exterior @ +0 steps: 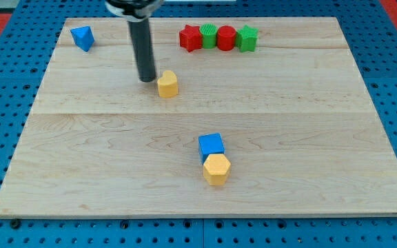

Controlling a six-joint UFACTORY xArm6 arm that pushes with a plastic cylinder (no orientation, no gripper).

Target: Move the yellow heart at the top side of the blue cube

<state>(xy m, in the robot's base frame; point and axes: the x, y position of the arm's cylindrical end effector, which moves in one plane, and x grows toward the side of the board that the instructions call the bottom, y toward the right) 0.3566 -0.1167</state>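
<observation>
The yellow heart lies on the wooden board, left of centre and toward the view's top. My tip rests on the board just to the left of the heart, touching it or nearly so. The blue cube sits lower, right of centre, well below and to the right of the heart. A yellow hexagon block touches the cube's bottom side.
A blue triangular block lies at the top left corner. At the top, a row holds a red star, a green block, a red cylinder and a green block.
</observation>
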